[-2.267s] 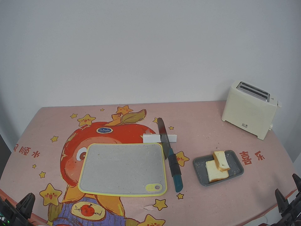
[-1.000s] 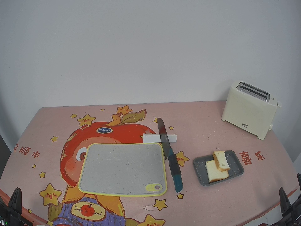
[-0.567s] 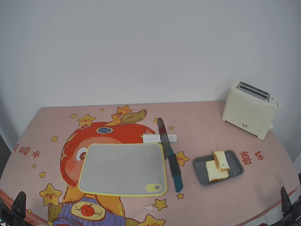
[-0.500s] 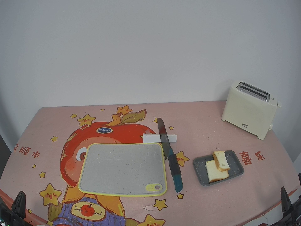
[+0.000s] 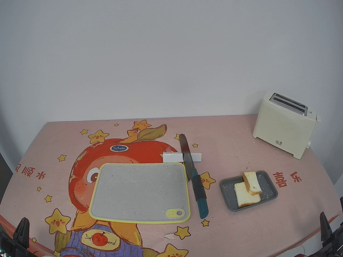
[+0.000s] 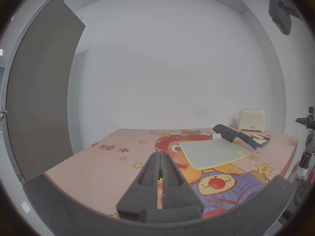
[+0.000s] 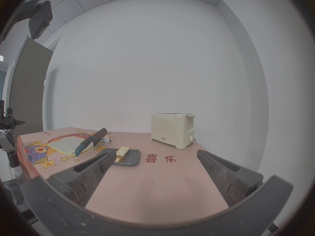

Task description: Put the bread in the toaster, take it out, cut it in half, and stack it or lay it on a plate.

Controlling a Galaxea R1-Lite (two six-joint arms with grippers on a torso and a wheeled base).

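Grey plate w/ bread: unmoved since.

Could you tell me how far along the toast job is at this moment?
Looks finished: two bread halves lie overlapped on the grey plate; the knife rests beside the cutting board. Nothing in hand: left gripper shut, right gripper open, both empty. Nothing visibly left.
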